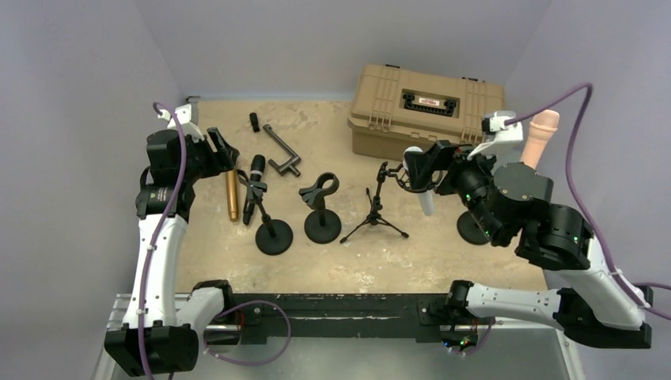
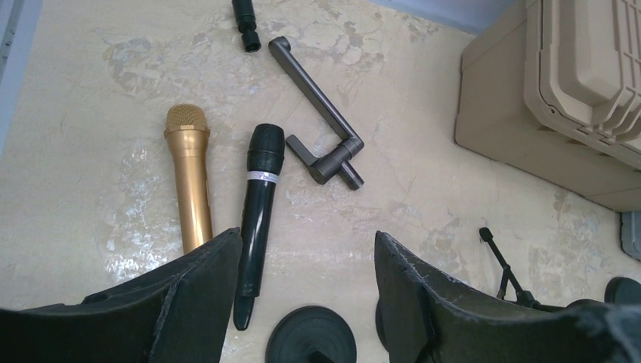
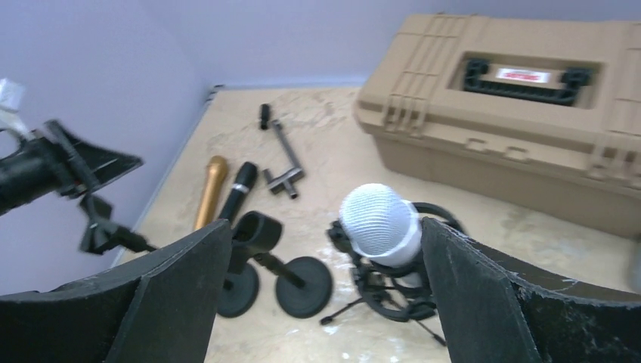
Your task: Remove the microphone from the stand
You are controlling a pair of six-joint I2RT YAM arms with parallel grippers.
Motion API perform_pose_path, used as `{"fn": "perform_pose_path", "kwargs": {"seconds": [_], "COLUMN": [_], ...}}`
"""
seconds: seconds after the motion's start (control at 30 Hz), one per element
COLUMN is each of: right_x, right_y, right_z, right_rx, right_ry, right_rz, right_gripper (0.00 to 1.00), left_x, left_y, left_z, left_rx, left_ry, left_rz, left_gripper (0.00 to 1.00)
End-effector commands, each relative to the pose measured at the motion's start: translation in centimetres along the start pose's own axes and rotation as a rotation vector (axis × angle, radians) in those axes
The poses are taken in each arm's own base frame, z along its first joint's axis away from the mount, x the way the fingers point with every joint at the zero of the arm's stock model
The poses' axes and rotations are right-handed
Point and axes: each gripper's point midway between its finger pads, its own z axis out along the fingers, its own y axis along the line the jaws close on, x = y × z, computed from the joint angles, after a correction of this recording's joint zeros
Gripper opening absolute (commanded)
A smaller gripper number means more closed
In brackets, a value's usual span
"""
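A white microphone (image 3: 380, 223) sits upright in a black shock mount (image 3: 393, 299) on a small tripod stand (image 1: 375, 215). My right gripper (image 3: 325, 227) is open and straddles the microphone's head, which lies close to the right finger (image 3: 484, 295). In the top view the right gripper (image 1: 425, 165) is at the white microphone (image 1: 426, 200). A black microphone (image 1: 255, 184) lies on the table by a round-base clip stand (image 1: 274, 236). My left gripper (image 2: 306, 249) is open and empty above the black microphone (image 2: 257, 208). In the top view it (image 1: 222, 150) is at the far left.
A gold microphone (image 2: 189, 181) lies on the table beside the black one. An empty clip stand (image 1: 320, 207) stands mid-table. A metal crank (image 2: 317, 136) and a small black cylinder (image 2: 246, 23) lie further back. A tan case (image 1: 427, 111) fills the back right, next to a beige microphone (image 1: 542, 134).
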Motion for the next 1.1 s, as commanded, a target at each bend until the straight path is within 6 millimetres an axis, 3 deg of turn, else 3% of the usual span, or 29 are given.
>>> {"fn": "perform_pose_path", "kwargs": {"seconds": [0.0,0.23,0.47,0.63,0.8,0.87,1.07], "right_x": [0.8,3.8,5.7,5.7,5.5,4.9,2.2], "right_y": [-4.6,-4.3,-5.8,-6.4,-6.4,-6.0,-3.6], "right_z": [-0.6,2.2,4.5,5.0,5.3,5.4,5.9], "right_rx": [0.232,0.326,0.394,0.413,0.413,0.402,0.305], "right_ry": [0.047,0.132,0.175,0.17,0.168,0.161,0.121], "right_rz": [-0.146,-0.297,-0.369,-0.386,-0.413,-0.415,-0.401], "right_gripper": [0.95,0.96,0.82,0.71,0.5,0.4,0.25], "left_x": [-1.2,-1.1,-0.9,-1.0,-1.0,-1.1,-1.2], "left_y": [-1.0,-1.2,-1.3,-1.2,-1.1,-1.1,-2.4], "left_z": [-0.4,-0.3,-0.2,-0.2,-0.4,-0.5,-1.4], "left_rx": [0.038,0.039,0.04,0.039,0.032,0.028,0.035], "left_ry": [-0.053,-0.052,-0.048,-0.049,-0.056,-0.066,-0.103], "left_rz": [0.009,0.019,0.023,0.023,0.025,0.028,0.061], "left_gripper": [0.63,0.64,0.64,0.64,0.64,0.64,0.65]}}
